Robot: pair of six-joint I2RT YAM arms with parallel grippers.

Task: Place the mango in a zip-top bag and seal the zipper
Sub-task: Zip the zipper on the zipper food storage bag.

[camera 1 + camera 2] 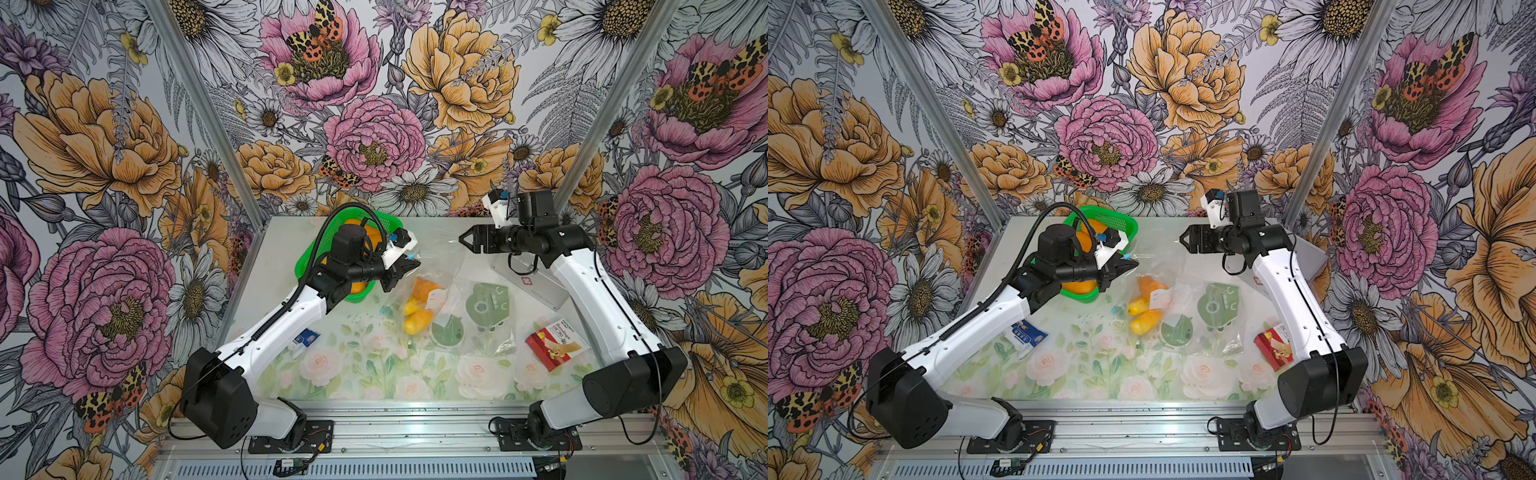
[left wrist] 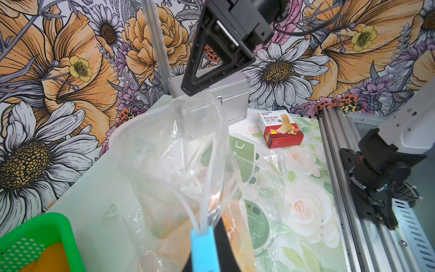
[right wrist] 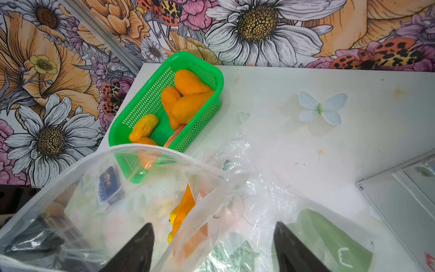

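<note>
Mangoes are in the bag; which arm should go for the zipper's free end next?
Right. The right gripper is open, empty and hovers by the open rim of the zip-top bag; the left gripper is shut on the opposite corner.

White link shells (image 1: 590, 291), black joint housings (image 1: 216, 395), black triangular jaws; a ribbed black cable (image 1: 297, 291) follows the left arm (image 1: 270, 332).

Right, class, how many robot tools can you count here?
2. The left tool, shut on the clear plastic zip-top bag, beside the green mesh basket; the right tool, open, facing it.
</note>
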